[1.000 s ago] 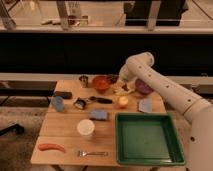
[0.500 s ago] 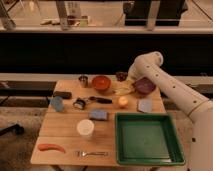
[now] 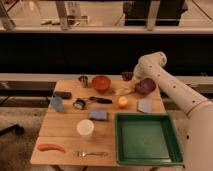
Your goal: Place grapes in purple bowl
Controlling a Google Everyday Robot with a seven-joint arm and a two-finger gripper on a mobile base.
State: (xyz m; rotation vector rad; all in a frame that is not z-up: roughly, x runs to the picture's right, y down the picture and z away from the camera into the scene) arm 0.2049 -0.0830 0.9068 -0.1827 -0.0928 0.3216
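Observation:
The purple bowl [image 3: 145, 86] stands at the table's back right, just under my white forearm. A small dark reddish lump, which looks like the grapes [image 3: 127, 76], sits near the back edge, left of the bowl. My gripper [image 3: 131, 78] is at the arm's end, right at that lump. Whether it holds the lump does not show. The bowl's inside looks dark and I cannot make out anything in it.
An orange-red bowl [image 3: 101, 83] and a metal cup [image 3: 83, 80] stand at the back. Mid-table lie an orange ball [image 3: 122, 102], a blue sponge [image 3: 98, 114] and a grey cloth [image 3: 145, 105]. A green tray [image 3: 145, 138], white cup [image 3: 85, 128], fork [image 3: 91, 153] and carrot-like item [image 3: 51, 148] are in front.
The arm has swung a little to the right along the table's back edge. Its end now sits by the dark lump beside the purple bowl.

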